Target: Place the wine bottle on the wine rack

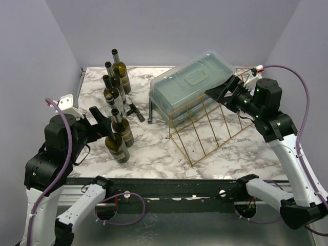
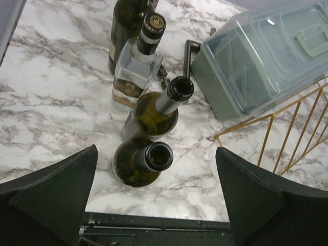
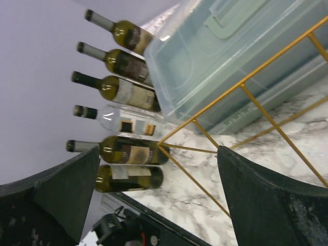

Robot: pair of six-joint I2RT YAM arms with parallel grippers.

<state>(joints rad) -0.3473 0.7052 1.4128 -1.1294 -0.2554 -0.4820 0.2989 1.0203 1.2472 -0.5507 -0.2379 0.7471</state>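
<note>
Several wine bottles stand in a row on the left of the marble table. The nearest dark green one (image 1: 117,147) shows open-mouthed in the left wrist view (image 2: 129,171). My left gripper (image 1: 100,119) is open and empty, just left of and above the front bottles' necks; its jaws (image 2: 156,152) frame the nearest bottle from above without touching. The gold wire wine rack (image 1: 205,125) (image 2: 271,117) (image 3: 242,84) stands empty at centre right. My right gripper (image 1: 221,88) (image 3: 159,148) is open and empty, above the rack's far end.
A translucent bluish lidded plastic box (image 1: 192,82) (image 2: 266,51) (image 3: 230,46) lies right behind the rack. A small black tool (image 1: 136,110) lies between the bottles and the box. A clear glass bottle (image 2: 134,72) stands in the row. Purple walls close in left, right and behind.
</note>
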